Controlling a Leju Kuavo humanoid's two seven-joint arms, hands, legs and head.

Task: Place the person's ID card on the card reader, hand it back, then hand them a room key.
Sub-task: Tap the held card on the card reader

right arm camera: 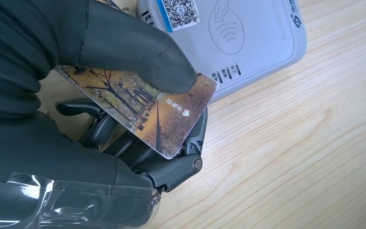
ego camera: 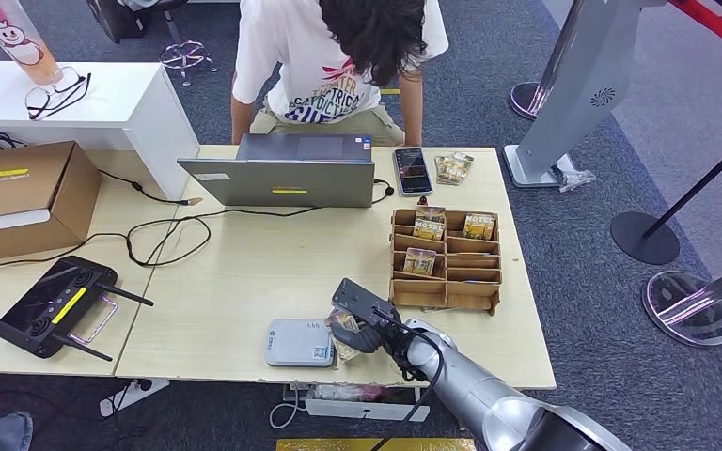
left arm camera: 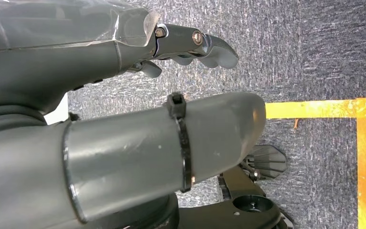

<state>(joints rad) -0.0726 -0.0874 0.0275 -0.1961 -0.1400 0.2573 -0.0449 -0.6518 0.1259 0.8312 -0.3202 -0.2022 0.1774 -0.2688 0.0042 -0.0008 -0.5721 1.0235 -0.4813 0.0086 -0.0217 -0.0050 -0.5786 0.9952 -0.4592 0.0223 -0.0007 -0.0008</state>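
My right hand (ego camera: 365, 324) pinches a card printed with an autumn tree scene (right arm camera: 147, 107) between thumb and fingers, just beside the pale grey card reader (ego camera: 298, 342) near the table's front edge. The wrist view has the card's corner overlapping the edge of the reader (right arm camera: 248, 38), which bears a QR code and a wave symbol. A wooden rack (ego camera: 447, 260) with several similar cards stands right behind the hand. Across the table a person in a white T-shirt (ego camera: 320, 66) leans forward. My left hand (left arm camera: 124, 95) hangs over grey carpet with nothing in it, fingers held open.
A grey laptop (ego camera: 287, 174) sits at the table's far side with a phone (ego camera: 412, 171) and loose cards (ego camera: 453, 167) next to it. On the left lie a black controller (ego camera: 56, 305), a cardboard box (ego camera: 23, 197) and cables. Barrier posts (ego camera: 644, 235) stand to the right.
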